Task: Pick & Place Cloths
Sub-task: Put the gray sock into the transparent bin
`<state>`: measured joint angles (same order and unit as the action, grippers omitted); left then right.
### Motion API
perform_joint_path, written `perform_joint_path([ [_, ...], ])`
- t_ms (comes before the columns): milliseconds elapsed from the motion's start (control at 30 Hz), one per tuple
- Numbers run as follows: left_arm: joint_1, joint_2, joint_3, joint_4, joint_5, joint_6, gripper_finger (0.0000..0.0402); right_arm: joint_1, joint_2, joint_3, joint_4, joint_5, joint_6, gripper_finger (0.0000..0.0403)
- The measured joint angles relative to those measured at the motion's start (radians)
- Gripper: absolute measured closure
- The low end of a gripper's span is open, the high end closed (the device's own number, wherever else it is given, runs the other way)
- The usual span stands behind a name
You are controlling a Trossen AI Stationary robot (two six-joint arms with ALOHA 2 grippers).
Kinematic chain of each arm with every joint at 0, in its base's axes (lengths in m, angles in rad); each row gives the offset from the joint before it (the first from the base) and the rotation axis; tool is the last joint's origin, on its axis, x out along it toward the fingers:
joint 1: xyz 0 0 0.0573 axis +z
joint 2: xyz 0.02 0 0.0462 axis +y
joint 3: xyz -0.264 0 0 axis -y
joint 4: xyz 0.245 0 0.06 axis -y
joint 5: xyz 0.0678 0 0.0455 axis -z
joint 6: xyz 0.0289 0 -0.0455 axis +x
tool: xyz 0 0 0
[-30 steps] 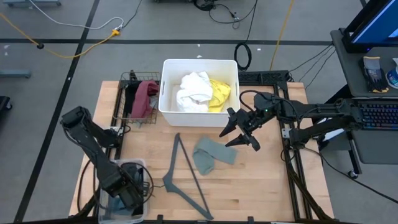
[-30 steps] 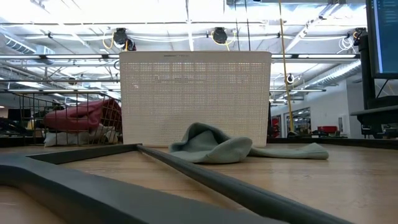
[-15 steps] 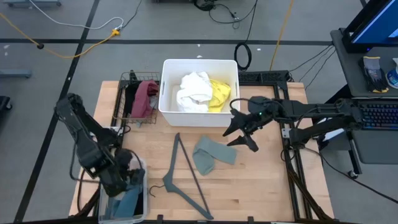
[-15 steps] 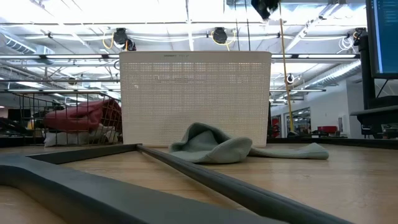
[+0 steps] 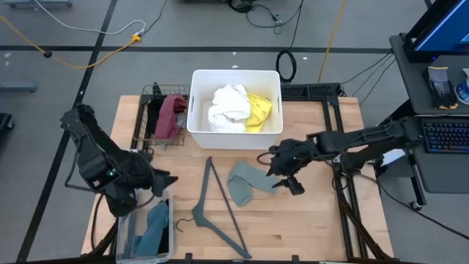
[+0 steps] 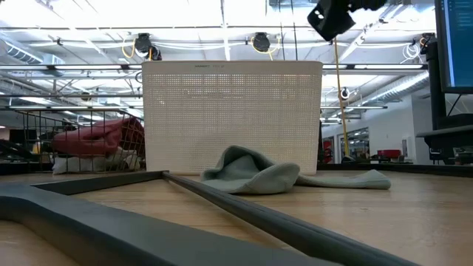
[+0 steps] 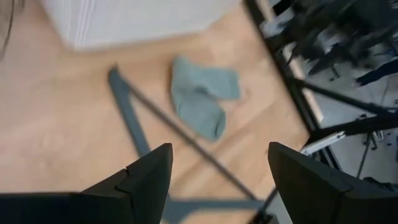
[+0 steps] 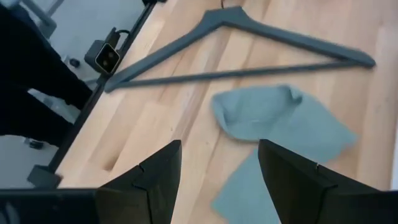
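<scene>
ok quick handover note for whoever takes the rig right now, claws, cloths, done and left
Left claw: open, empty, above the clear bin at the table's front left corner.
Right claw: open, empty, hovering by the sage-green cloth.
Done: teal cloth lies in the clear bin; white cloth and yellow cloth sit in the white basket.
Left: sage-green cloth on the table beside the grey hanger; maroon cloth in the wire rack.
</scene>
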<state>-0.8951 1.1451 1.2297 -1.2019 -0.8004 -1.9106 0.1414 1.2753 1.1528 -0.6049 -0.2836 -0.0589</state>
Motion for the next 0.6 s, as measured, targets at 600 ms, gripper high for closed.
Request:
perform_joint_path([
  [600, 0.0, -0.017, 0.0, 0.003, -0.127, 0.301, 0.0133, 0.023, 0.266, 0.0, 0.214, 0.111, 0.099, 0.0197],
])
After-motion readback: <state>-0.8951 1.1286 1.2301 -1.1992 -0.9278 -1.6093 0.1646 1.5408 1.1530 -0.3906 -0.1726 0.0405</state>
